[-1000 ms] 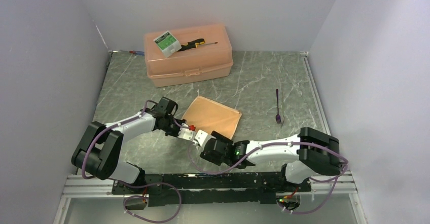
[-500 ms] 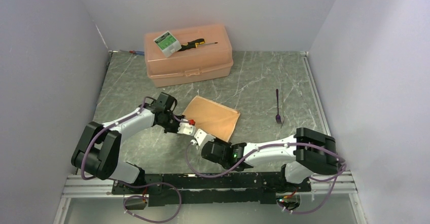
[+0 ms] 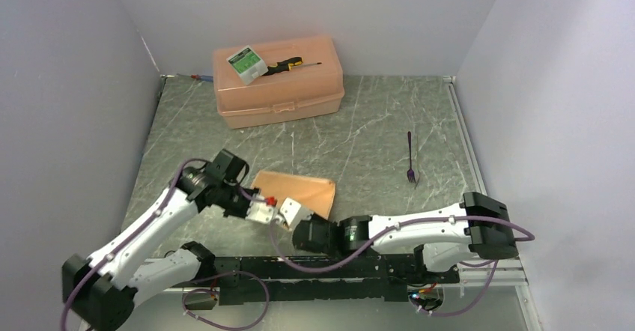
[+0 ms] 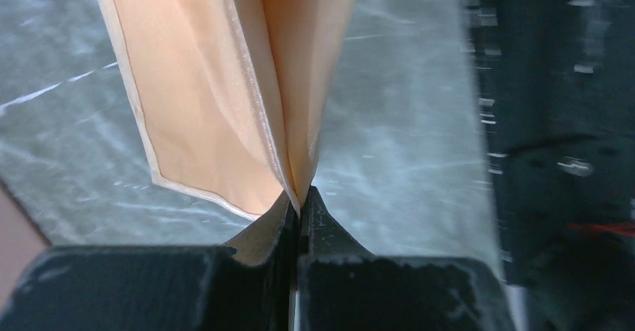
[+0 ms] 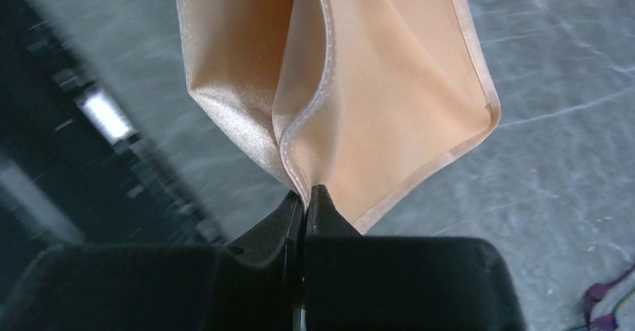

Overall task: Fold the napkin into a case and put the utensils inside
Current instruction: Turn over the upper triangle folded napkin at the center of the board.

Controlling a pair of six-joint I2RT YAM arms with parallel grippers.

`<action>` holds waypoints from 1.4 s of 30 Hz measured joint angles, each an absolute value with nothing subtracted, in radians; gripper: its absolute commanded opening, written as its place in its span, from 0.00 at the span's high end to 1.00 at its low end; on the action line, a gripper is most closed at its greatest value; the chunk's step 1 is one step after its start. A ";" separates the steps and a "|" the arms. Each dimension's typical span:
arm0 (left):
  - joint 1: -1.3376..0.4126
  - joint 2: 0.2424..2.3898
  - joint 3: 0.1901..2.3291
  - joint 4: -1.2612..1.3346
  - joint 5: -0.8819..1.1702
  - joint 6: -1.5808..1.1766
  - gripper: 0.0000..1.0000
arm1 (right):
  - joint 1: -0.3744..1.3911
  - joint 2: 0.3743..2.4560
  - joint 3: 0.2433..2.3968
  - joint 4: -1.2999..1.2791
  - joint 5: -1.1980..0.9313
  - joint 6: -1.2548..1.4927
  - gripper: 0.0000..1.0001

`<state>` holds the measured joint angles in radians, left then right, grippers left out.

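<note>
Obs: napkin (image 3: 296, 191) near-centre on desk (image 3: 374, 136); left end effector (image 4: 299, 196) and right end effector (image 5: 307, 195) each pinched closed on its near edge. 2 grips likely keep the hem taut for folding.

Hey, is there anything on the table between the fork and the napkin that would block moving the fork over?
Nothing visible. Only bare table lies between the fork and the napkin; the peach box sits farther back, off that line.
</note>
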<state>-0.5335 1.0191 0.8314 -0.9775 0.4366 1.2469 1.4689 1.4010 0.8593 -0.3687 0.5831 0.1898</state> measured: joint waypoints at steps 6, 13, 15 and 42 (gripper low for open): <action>-0.642 0.838 0.895 -1.292 0.443 1.153 0.93 | 1.633 1.351 0.971 -0.570 0.477 0.369 1.00; -0.647 0.838 1.171 -1.491 0.500 1.058 0.94 | 1.657 1.190 1.111 -0.691 0.369 0.521 1.00; -0.648 0.843 1.239 -1.514 0.526 1.019 0.94 | 1.655 1.156 1.127 -0.696 0.327 0.545 1.00; -0.352 1.960 1.479 -1.034 0.430 0.883 0.85 | 0.648 1.601 1.020 -0.342 -0.354 0.237 1.00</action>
<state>-0.3515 1.9602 1.4792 -1.0340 0.4301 0.8833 0.6479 1.6012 1.0203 -0.3424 -0.3542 0.2371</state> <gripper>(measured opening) 0.113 0.026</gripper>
